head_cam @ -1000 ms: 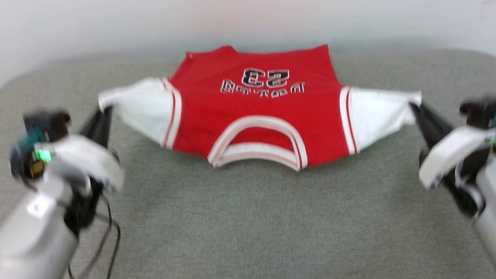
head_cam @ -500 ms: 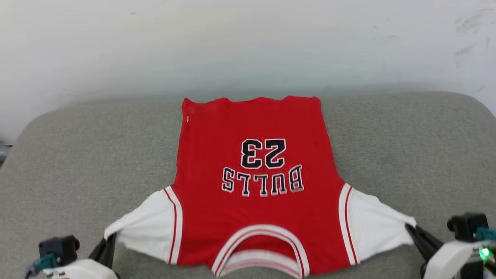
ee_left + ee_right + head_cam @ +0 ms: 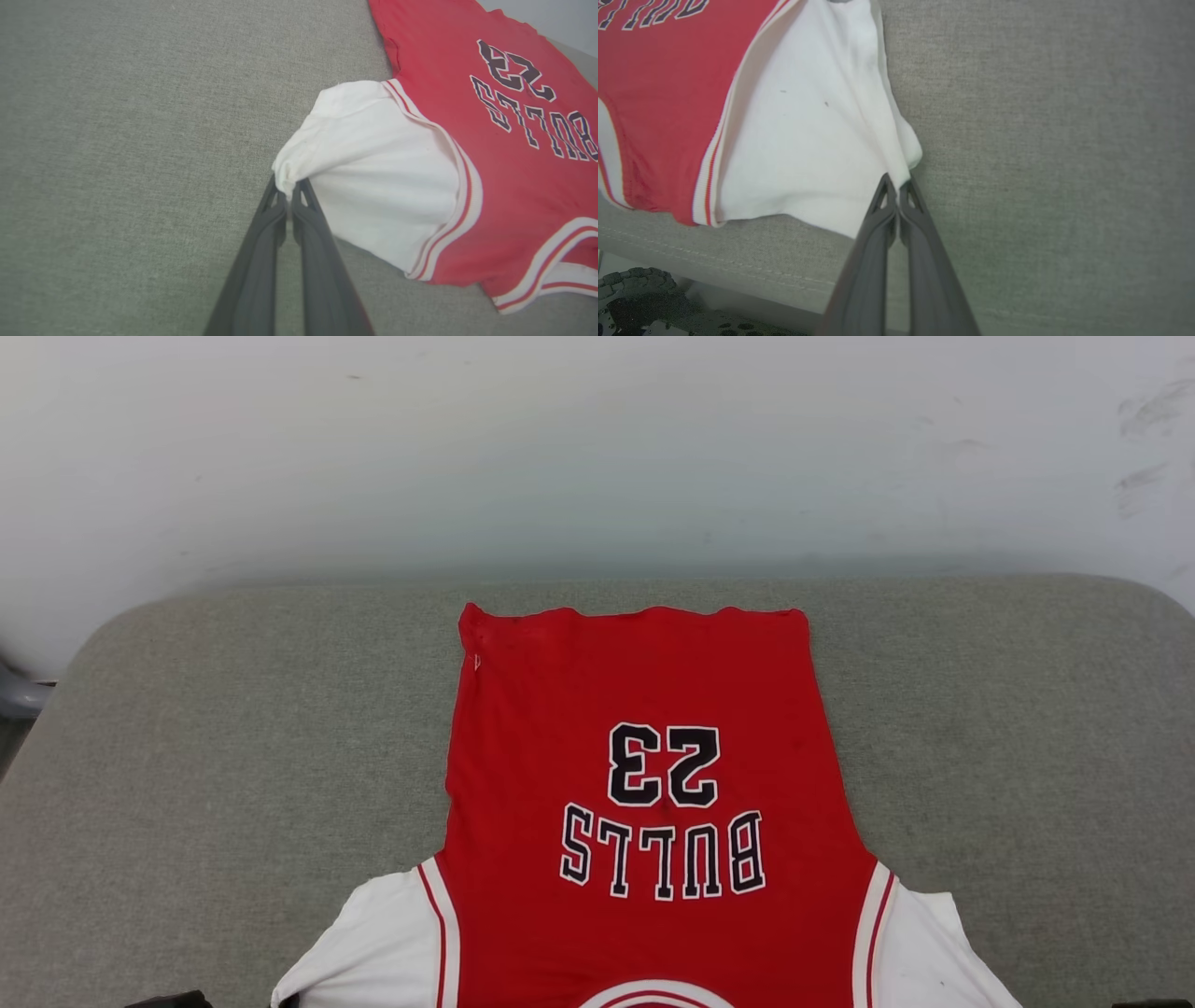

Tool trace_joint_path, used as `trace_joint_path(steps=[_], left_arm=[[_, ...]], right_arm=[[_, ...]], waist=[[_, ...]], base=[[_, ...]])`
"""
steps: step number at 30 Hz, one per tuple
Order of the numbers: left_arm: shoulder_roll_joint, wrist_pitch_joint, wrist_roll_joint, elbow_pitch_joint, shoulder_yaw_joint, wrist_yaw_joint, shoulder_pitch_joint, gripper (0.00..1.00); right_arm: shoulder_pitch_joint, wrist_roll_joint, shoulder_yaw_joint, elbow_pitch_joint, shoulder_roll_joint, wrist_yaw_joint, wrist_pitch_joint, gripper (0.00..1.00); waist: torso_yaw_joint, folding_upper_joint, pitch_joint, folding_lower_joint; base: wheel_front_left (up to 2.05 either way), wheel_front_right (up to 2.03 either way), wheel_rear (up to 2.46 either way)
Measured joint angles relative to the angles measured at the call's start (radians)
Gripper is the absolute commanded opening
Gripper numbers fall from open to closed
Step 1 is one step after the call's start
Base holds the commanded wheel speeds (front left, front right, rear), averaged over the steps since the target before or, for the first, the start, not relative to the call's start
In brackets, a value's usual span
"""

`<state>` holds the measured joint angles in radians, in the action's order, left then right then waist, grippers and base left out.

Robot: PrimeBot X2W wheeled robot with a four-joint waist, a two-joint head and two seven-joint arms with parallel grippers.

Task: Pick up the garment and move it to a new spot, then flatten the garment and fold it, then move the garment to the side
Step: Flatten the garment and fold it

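The garment [image 3: 644, 709] is a red jersey with white sleeves, lying print-up on the grey cushion [image 3: 233, 728], its hem toward the wall and its "BULLS 23" print upside down in the head view. In the left wrist view my left gripper [image 3: 286, 186] is shut on the tip of one white sleeve [image 3: 373, 172]. In the right wrist view my right gripper [image 3: 896, 184] is shut on the tip of the other white sleeve [image 3: 803, 140]. Both sleeves are pulled outward, and the collar end lies near the cushion's front edge.
A pale wall [image 3: 597, 448] rises behind the cushion. The cushion's front seam [image 3: 714, 261] runs just below the garment in the right wrist view, with dark gear [image 3: 640, 308] under it. Bare grey fabric lies on both sides of the garment.
The head view has tilted up, so both arms have dropped out of the picture's bottom. The garment now lies longer and flatter, its body stretched toward the wall. Both grips are unchanged.
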<state>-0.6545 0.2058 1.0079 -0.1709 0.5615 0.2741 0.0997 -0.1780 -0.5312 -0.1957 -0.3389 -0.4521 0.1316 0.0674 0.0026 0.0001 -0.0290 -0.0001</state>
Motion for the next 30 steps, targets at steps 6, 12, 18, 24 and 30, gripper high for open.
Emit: trace_joint_path(steps=[6, 12, 18, 24, 30], left_arm=[[0.008, 0.008, -0.013, 0.005, 0.009, 0.001, -0.005, 0.0], [0.024, 0.009, -0.048, 0.042, 0.029, 0.014, -0.041, 0.0], [0.038, 0.02, -0.097, 0.1, 0.037, 0.032, -0.094, 0.0], [0.048, 0.033, -0.157, 0.161, 0.032, 0.048, -0.172, 0.0], [0.083, 0.044, -0.208, 0.2, 0.03, 0.045, -0.257, 0.0]], right_arm=[[-0.01, 0.023, 0.034, 0.043, 0.014, 0.0, 0.01, 1.0], [0.046, 0.051, 0.058, 0.117, -0.002, 0.0, 0.008, 1.0], [0.2, 0.075, 0.132, 0.228, -0.074, 0.0, 0.022, 1.0], [0.471, 0.052, 0.175, 0.322, -0.148, 0.0, 0.152, 1.0], [0.788, 0.029, 0.121, 0.317, -0.204, 0.0, 0.392, 1.0]], waist=[[0.005, 0.0, 0.003, 0.0001], [0.016, 0.0, 0.015, 0.0001], [0.041, 0.0, 0.057, 0.0002], [0.077, 0.0, 0.152, 0.0003], [0.123, -0.0001, 0.276, 0.0004]], base=[[0.0, 0.0, 0.0], [0.0, 0.0, 0.0], [0.0, 0.0, 0.0], [0.0, 0.0, 0.0], [0.0, 0.0, 0.0]])
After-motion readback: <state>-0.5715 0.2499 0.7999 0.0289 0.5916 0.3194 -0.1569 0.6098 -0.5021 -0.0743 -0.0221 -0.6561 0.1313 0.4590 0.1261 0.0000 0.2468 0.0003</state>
